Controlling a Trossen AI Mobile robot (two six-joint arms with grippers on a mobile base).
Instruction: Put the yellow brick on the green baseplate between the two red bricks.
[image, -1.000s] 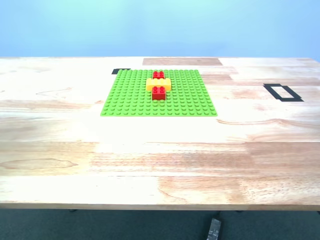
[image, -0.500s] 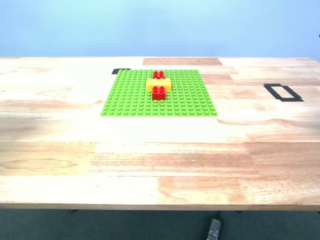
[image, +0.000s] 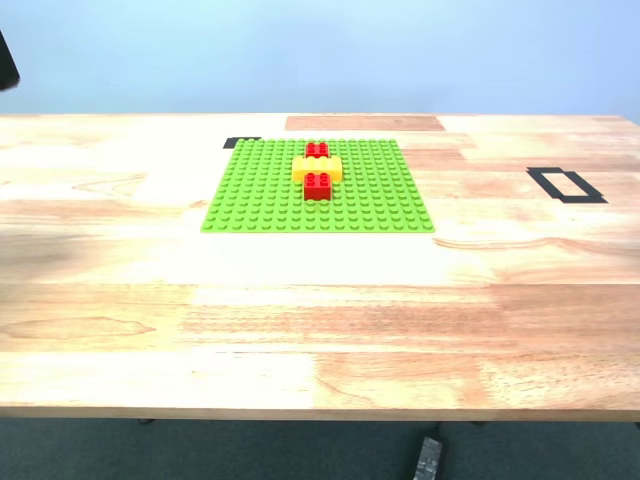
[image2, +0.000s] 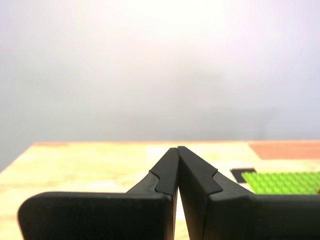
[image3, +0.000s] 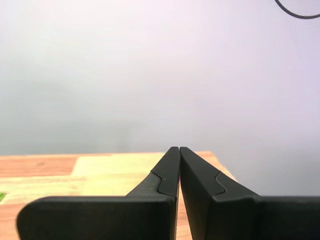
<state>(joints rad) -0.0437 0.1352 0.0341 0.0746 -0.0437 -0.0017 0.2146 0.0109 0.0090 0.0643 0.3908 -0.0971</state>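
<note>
Since half a second ago a dark shape (image: 6, 62) has come into the exterior view's upper left edge; too little of it shows to say which arm it belongs to. Nothing on the table has shifted.

Going from the exterior view's left to its right: the wooden table (image: 120, 300) lies bare at that side. A short strip of black tape (image: 240, 143) sits just beside the far left corner of the green baseplate (image: 260, 195), which lies flat toward the table's far edge. On the baseplate, slightly left of its middle, the yellow brick (image: 317, 168) lies crosswise, pressed between the two red bricks: the far red brick (image: 317, 150) touches its far side and the near red brick (image: 318, 185) touches its near side, so the three form one short line running away from the camera. Behind the baseplate a darker brown patch (image: 365, 123) marks the tabletop. Further right, well apart from the baseplate, is a black tape rectangle (image: 566, 185). Below the table's near edge a small dark object (image: 427, 458) rests on the floor.

My first gripper (image2: 177, 148) is raised above the table with its jaws pressed together and nothing between them; the baseplate's edge (image2: 285, 182) shows past it. My second gripper (image3: 179, 148) is likewise up over the table's edge, jaws closed tip to tip on nothing.
</note>
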